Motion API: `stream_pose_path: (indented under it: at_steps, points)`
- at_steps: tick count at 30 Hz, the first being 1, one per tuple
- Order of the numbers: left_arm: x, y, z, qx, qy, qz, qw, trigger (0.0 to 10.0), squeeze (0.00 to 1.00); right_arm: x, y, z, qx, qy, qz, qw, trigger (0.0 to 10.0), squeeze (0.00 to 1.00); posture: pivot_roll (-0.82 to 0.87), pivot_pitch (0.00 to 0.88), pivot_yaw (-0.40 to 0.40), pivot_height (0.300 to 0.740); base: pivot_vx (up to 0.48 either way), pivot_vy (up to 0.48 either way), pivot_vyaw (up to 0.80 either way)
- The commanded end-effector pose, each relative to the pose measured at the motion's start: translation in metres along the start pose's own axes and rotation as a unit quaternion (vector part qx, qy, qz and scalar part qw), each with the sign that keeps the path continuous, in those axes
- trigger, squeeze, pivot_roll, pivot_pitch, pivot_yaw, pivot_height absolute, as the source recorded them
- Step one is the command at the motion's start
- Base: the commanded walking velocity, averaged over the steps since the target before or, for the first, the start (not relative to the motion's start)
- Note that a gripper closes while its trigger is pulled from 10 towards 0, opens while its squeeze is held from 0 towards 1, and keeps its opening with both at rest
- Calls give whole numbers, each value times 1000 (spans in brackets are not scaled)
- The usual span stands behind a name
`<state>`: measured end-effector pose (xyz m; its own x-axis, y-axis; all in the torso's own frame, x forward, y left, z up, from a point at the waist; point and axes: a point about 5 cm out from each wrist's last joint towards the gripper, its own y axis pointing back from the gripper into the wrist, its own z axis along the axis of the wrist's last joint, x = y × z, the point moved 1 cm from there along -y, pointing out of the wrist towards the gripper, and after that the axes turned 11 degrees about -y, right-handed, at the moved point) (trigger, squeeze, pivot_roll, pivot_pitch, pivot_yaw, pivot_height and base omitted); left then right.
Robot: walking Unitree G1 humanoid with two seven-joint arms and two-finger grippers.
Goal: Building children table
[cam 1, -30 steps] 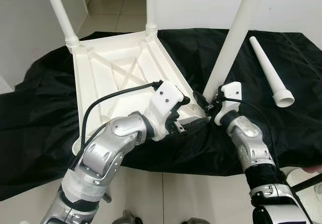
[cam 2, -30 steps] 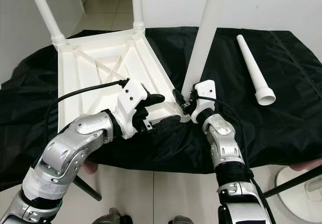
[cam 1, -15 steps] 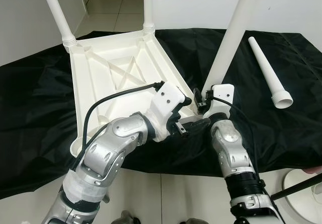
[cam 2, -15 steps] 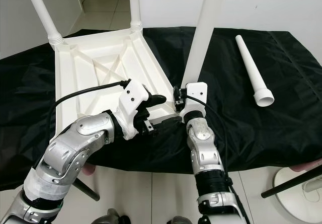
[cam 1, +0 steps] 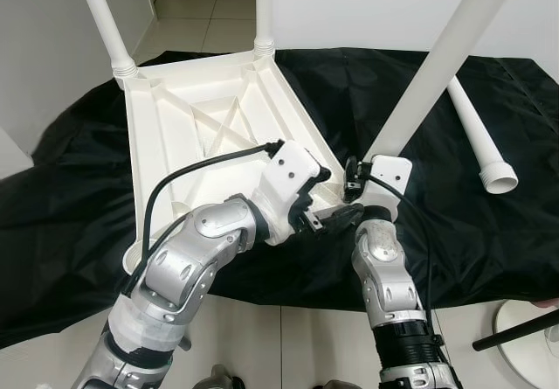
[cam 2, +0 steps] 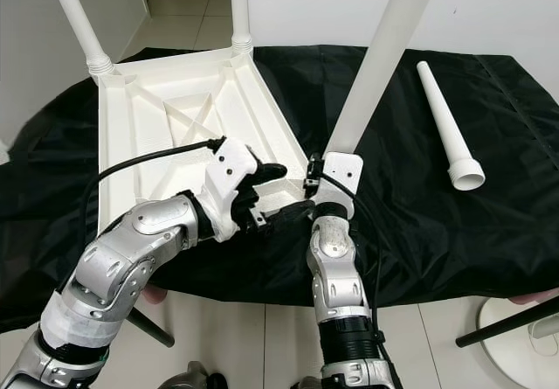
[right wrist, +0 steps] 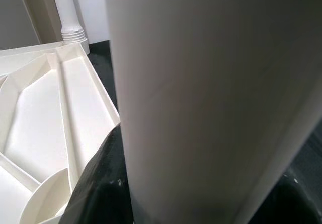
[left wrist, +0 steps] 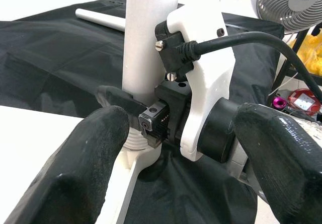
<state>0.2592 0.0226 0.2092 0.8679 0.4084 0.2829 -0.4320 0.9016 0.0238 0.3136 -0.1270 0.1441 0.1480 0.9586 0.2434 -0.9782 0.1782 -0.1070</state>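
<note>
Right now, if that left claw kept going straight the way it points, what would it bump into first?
Probably the right gripper, clamped on the table leg straight ahead of the left gripper; depth is hard to judge.

Two silver segmented arms with black ribbed wrist sleeves. White wrist housings behind each claw: left claw (cam 1: 336, 218), right claw (cam 1: 352, 188). Black cable (cam 1: 188, 172) looping into each housing. Silver screws, padded black fingers (left wrist: 93, 156).

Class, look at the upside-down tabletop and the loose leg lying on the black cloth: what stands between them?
Between the tabletop and the loose leg stands the third leg, gripped at its base by the right gripper, seen from the head camera.
</note>
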Motion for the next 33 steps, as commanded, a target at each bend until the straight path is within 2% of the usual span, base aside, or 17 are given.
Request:
stream_pose_path:
  at_steps: [1,5,6,8,9,12,13,15,16,19,22,24,25,27,28,33]
  points:
    - [3,2,-3,7,-2,11,1000,10000,0,-14,10,-28,66,15,-28,997,10000,0,-42,32,52,740,0,0,0]
    - [3,3,-3,8,-1,10,1000,10000,0,-17,9,-23,53,9,-26,998,10000,0,-45,33,58,740,0,0,0]
    - [3,2,-3,9,-2,10,1000,10000,0,-19,7,-21,49,10,-25,998,10000,482,-44,32,60,740,0,0,0]
    - [3,2,-3,9,-2,10,1000,10000,0,-19,7,-21,49,10,-25,998,10000,482,-44,32,60,740,0,0,0]
    - [3,2,-3,8,-2,10,1000,10000,0,-21,5,-20,49,4,-18,999,10000,1000,-46,29,61,740,0,0,0]
    - [2,1,-2,5,-2,6,1000,10000,0,-25,-3,-22,68,9,2,998,10000,1000,-47,28,65,740,0,0,0]
    - [2,1,-2,6,-3,5,1000,10000,0,-25,-6,-23,80,9,9,997,10000,722,-47,28,65,740,0,0,0]
    - [2,1,-2,6,-4,5,1000,10000,0,-25,-7,-24,87,8,13,996,10000,722,-47,28,65,740,0,0,0]
    - [2,1,-2,6,-4,5,1000,10000,0,-24,-9,-25,99,6,23,995,10000,0,-44,31,71,740,0,0,0]
    - [3,1,-2,6,-2,6,1000,10000,0,-23,-13,-25,113,9,42,993,10000,0,-42,29,71,740,0,0,0]
    - [4,2,-1,7,-5,8,1000,10000,0,-19,-19,-19,99,24,72,992,10000,0,-39,33,71,740,0,0,0]
    - [4,2,-1,7,-5,8,1000,10000,0,-19,-19,-19,99,24,72,992,10000,0,-39,33,71,740,0,0,0]
    - [4,2,-1,7,-5,8,1000,10000,0,-18,-20,-16,89,27,80,992,8353,0,-37,32,72,740,0,0,0]
    - [4,2,-1,7,-5,8,1000,10000,0,-18,-20,-16,89,27,80,992,8353,0,-37,32,72,740,0,0,0]
    - [5,2,-1,7,-4,11,1000,10000,0,-18,-23,-10,74,31,95,992,0,0,-35,33,72,740,0,0,0]
    - [6,2,0,6,-3,13,1000,10000,0,-22,-29,-5,71,31,100,992,0,0,-36,32,72,740,0,0,0]
